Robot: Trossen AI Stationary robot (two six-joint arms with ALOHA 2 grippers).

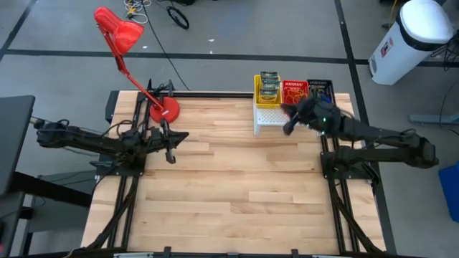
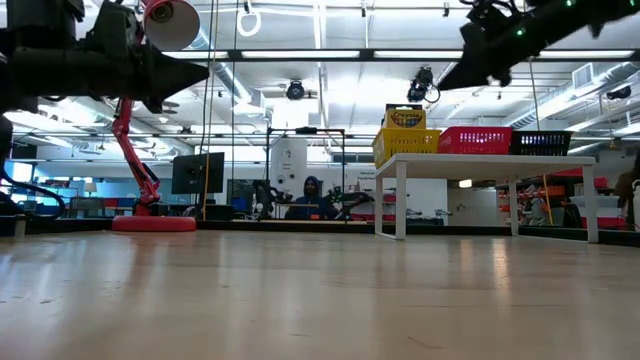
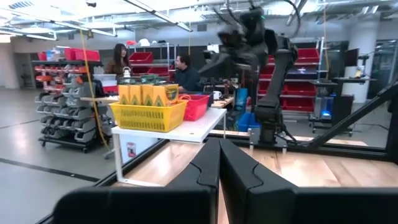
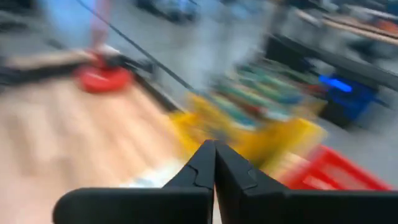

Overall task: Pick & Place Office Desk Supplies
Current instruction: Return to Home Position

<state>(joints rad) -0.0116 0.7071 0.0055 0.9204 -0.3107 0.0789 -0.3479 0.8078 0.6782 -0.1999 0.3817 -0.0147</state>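
A small white stand (image 1: 267, 120) at the table's far edge carries a yellow mesh basket (image 1: 267, 92) with yellow-green crayon boxes (image 3: 148, 94), a red basket (image 1: 295, 92) and a black basket (image 1: 320, 89). My right gripper (image 1: 290, 123) hovers shut just in front of the red basket, above the stand, with nothing between its fingers; its wrist view is blurred (image 4: 215, 152). Over the table's left part my left gripper (image 1: 171, 152) is also shut and holds nothing (image 3: 219, 152), pointing level toward the stand.
A red desk lamp (image 1: 122, 36) stands with its round base (image 1: 165, 111) at the table's far left. The wooden table top (image 1: 237, 186) stretches between the arms. A white bin (image 1: 416, 36) stands beyond the table, and people (image 3: 183, 71) sit in the room behind.
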